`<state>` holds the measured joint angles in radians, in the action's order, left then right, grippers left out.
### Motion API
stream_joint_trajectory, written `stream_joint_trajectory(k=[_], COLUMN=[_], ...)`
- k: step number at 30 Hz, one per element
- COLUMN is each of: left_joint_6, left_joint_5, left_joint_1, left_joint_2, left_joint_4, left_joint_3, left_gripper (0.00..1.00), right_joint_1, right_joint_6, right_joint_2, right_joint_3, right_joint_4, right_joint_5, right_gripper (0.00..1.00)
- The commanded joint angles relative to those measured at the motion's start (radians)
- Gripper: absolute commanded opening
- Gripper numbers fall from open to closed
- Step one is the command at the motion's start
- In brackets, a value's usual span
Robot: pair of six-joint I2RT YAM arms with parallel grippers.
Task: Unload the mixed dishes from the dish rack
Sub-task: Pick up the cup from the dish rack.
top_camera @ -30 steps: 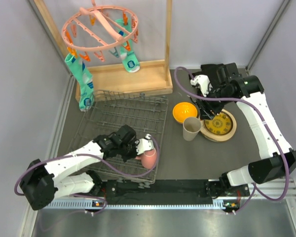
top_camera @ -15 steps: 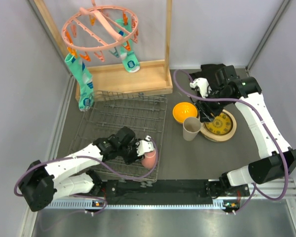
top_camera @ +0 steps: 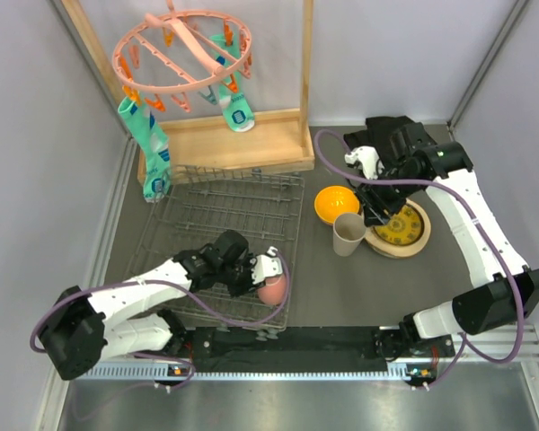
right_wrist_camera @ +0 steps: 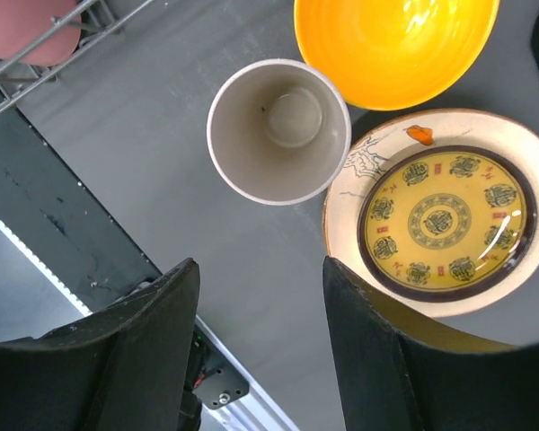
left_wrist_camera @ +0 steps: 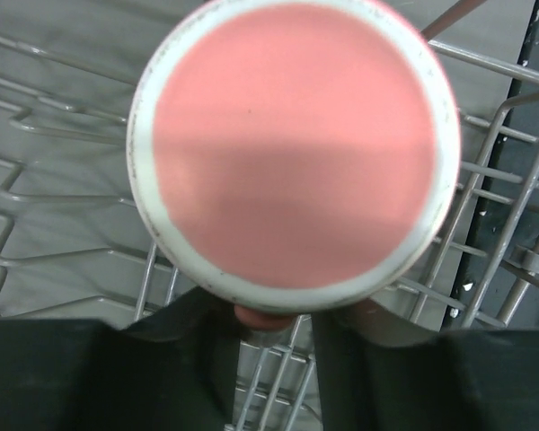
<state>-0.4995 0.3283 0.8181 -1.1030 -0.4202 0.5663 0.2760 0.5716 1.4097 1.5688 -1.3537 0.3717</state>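
Observation:
The pink mug (top_camera: 271,290) is at the near right corner of the dark wire dish rack (top_camera: 216,211). My left gripper (top_camera: 259,274) is closing on it. In the left wrist view the mug's round base (left_wrist_camera: 296,153) fills the frame, with its handle between my parted fingers, over rack wires (left_wrist_camera: 512,180). My right gripper (top_camera: 375,205) is open and empty, hovering above the beige cup (top_camera: 348,233), orange bowl (top_camera: 335,204) and yellow patterned plate (top_camera: 400,226). The right wrist view shows the cup (right_wrist_camera: 278,130) and bowl, and the yellow plate (right_wrist_camera: 446,220) resting on a cream plate (right_wrist_camera: 343,215).
A wooden frame (top_camera: 225,144) with a pink peg hanger (top_camera: 184,49) and hanging socks (top_camera: 153,148) stands behind the rack. A black rail (top_camera: 287,341) runs along the near edge. Grey walls close in on both sides.
The left gripper has shifted very slightly with the pink mug's handle between its parted fingers. The right gripper has drifted a little lower over the cup and plates.

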Motion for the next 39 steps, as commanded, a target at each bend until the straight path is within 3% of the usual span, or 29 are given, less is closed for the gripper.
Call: stream_joint_trajectory(k=[1,10,19,30,32,39], left_joint_6=[0.003,0.007,0.015,0.087,0.116,0.252], left_joint_5=[0.026,0.009,-0.009,-0.02,0.02,0.453], left_joint_1=[0.004,0.003,0.003,-0.03,-0.063,-0.292], left_joint_2=[-0.009,0.023,0.089,0.08,0.049,-0.087], left_joint_4=[0.081,0.078,0.043,-0.11,-0.149,-0.259], left_joint_3=[0.0,0.0,0.04,0.381,0.476,0.722], left_gripper=[0.33,0.0,0.0,0.0,0.0,0.0], right_joint_1=[-0.008,-0.008,-0.008,-0.009,-0.008,-0.008], right_joint_6=[-0.004,-0.004,-0.007,-0.058,-0.065,-0.084], right_joint_2=[-0.025,-0.026,-0.018,-0.031,-0.034,-0.04], right_joint_3=[-0.023,-0.047,-0.05,0.051,0.069,0.115], right_joint_4=[-0.036,-0.024,-0.021,0.047,0.057,0.114], right_joint_5=[0.015,0.022,0.03,0.091,0.104,0.156], right_gripper=[0.57,0.57,0.57,0.57,0.57,0.56])
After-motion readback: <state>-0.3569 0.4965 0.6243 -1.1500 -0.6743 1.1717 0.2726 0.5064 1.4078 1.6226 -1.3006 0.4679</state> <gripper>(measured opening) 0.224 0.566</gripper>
